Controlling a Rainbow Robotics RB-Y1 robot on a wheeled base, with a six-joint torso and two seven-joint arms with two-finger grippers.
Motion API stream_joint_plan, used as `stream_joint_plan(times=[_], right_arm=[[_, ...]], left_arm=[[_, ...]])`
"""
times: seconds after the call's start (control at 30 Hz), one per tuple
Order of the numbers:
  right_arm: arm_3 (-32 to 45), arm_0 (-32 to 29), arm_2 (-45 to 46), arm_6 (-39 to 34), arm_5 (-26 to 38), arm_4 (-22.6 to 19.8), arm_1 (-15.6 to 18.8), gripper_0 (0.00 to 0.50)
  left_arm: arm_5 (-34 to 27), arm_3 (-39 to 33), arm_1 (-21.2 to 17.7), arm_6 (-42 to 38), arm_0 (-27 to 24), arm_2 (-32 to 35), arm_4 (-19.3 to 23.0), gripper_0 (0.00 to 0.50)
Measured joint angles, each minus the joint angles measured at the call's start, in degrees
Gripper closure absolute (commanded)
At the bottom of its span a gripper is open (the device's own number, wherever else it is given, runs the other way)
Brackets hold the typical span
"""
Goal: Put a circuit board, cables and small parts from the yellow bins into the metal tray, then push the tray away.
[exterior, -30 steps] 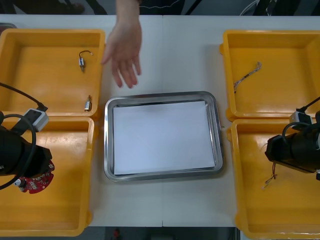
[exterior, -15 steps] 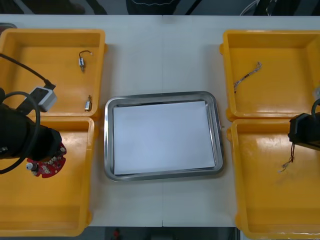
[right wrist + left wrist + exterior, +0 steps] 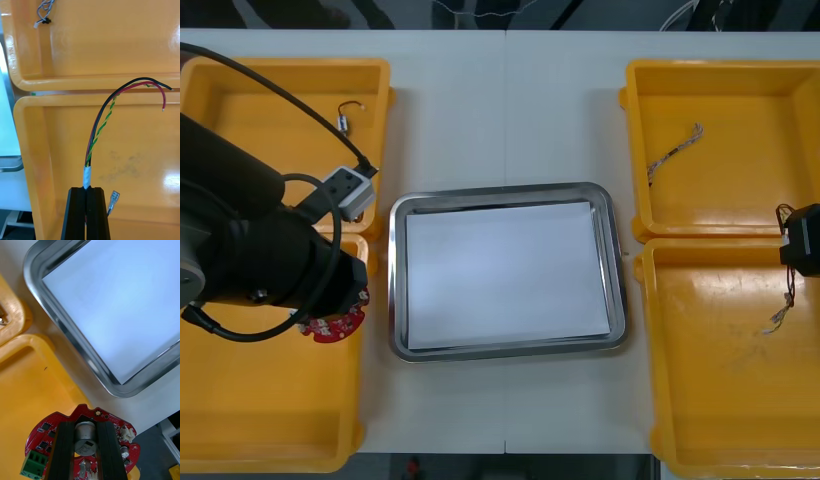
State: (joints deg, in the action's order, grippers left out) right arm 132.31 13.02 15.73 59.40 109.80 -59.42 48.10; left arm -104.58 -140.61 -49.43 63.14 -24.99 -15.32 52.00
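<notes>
I hold in left hand (image 3: 85, 427) round red circuit board (image 3: 47, 427), clamped across centre component, above yellow bin (image 3: 33, 390) edge, just beside metal tray (image 3: 56, 317). Judged rigid, light, fragile; central grip sound. My right hand (image 3: 87, 192) pinches red, black and yellow cable (image 3: 98, 129) at taped middle; limp, will dangle.

Pale table (image 3: 505, 110) — dark floor (image 3: 280, 12) beyond far edge.

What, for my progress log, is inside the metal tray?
Only its white lining: the metal tray holds no board, cable or part. The tray floor under the lining is covered. The round red circuit board hangs beside it, in the left gripper.
</notes>
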Motion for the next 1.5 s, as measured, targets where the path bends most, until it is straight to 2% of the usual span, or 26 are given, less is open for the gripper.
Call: stream_joint_plan(times=[0.17, 0.3, 0.57, 0.9, 1.17, 1.43, 1.47, 1.5], right_arm=[[0.05, 1.18, 0.00, 0.33, 0.00, -3.98, 2.41, 0.500], [0.08, 2.81, 0.00, 4.20, 0.00, -6.73, 3.02, 0.500], [0.11, 4.02, 0.00, 4.64, 0.00, -8.15, 4.80, 0.500], [0.11, 4.02, -0.01, 5.19, 0.01, -9.71, 6.18, 0.500], [0.80, 4.03, -0.01, 5.21, 0.01, -10.59, 6.20, 0.500], [4.84, 4.03, -0.01, 5.22, 0.01, -10.94, 6.41, 0.500], [5.33, 4.03, -0.01, 5.22, 0.01, -10.95, 6.44, 0.500], [5.71, 4.03, -0.01, 5.22, 0.01, -10.98, 6.49, 0.500]], left_arm=[[0.02, 3.22, 3.24, -0.07, -4.25, -4.74, -1.51, 0.500], [0.84, 7.18, 6.66, -0.38, -7.31, -9.17, -4.85, 0.500], [5.77, 15.27, 11.54, -4.60, -9.71, -17.33, -12.24, 0.500], [15.54, 23.19, 12.18, -5.43, -10.43, -23.47, -14.77, 0.498], [18.79, 25.47, 12.36, -5.48, -10.55, -27.03, -17.38, 0.500], [20.52, 26.27, 12.69, -7.31, -10.55, -28.56, -18.23, 0.496], [20.53, 26.28, 12.78, -7.83, -10.55, -28.68, -18.33, 0.466], [20.54, 26.29, 12.88, -8.34, -10.55, -28.77, -18.37, 0.270]])
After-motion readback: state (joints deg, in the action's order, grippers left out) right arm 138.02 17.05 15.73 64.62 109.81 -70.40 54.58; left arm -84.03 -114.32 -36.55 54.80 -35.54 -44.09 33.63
